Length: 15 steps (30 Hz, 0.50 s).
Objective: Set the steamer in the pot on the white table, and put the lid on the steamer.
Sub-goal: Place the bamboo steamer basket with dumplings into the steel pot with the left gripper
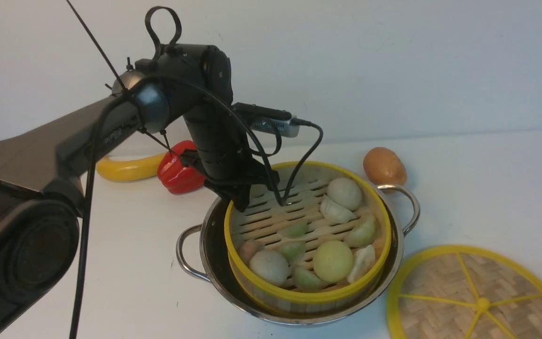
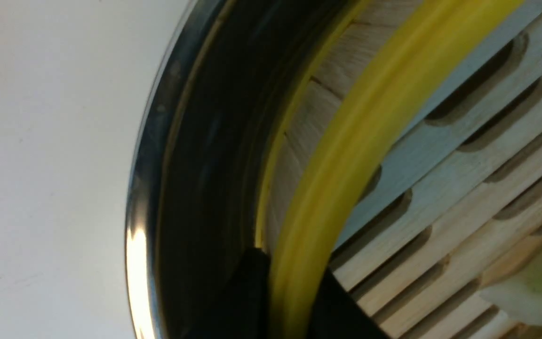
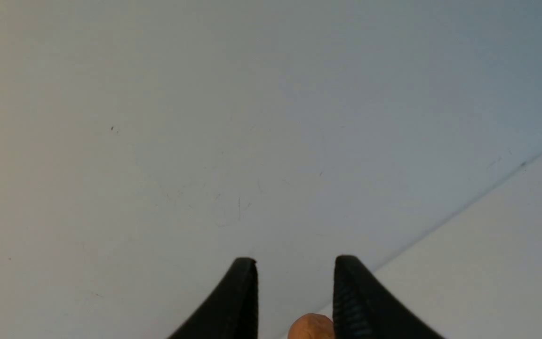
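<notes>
Left end effector (image 2: pixel 292 294) is pinching the seemingly light, stiff steamer (image 1: pixel 308 295) by its rim; right end effector (image 3: pixel 294 282) is hanging spread.

yellow-rimmed slatted steamer (image 1: pixel 271 219), silver pot (image 1: pixel 212 263), woven tan lid (image 1: pixel 478 296) (yellow spokes).

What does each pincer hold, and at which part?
The left pincer grips the steamer by its yellow rim; the right pincer is open and holds nothing.
</notes>
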Available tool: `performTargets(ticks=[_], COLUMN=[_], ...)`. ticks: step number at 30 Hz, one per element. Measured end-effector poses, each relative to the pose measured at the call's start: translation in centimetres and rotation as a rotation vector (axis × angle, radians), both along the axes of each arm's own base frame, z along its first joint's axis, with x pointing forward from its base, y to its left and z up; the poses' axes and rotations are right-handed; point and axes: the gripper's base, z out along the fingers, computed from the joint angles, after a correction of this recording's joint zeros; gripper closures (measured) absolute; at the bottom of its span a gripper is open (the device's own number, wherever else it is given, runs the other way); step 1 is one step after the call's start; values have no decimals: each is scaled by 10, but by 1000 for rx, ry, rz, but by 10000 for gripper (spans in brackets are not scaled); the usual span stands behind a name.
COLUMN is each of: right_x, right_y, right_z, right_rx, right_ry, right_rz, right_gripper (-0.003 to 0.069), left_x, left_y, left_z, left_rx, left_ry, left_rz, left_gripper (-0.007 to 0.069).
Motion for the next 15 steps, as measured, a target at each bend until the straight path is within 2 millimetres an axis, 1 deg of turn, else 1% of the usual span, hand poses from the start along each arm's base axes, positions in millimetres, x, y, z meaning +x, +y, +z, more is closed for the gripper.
performTargets(ticks=[11, 15], right_x=[0, 0], right_y=[0, 0], right_z=[0, 0], right_rx=[-2, -3], right_ry=[0, 0], right_rz=[0, 0], right_gripper=[417, 417], left_x=[1, 3], left_y=[3, 2], left_z=[-1, -9], left_rx=[37, 38], left_ry=[-13, 6], left_rz=[-7, -5], left_gripper=[575, 577])
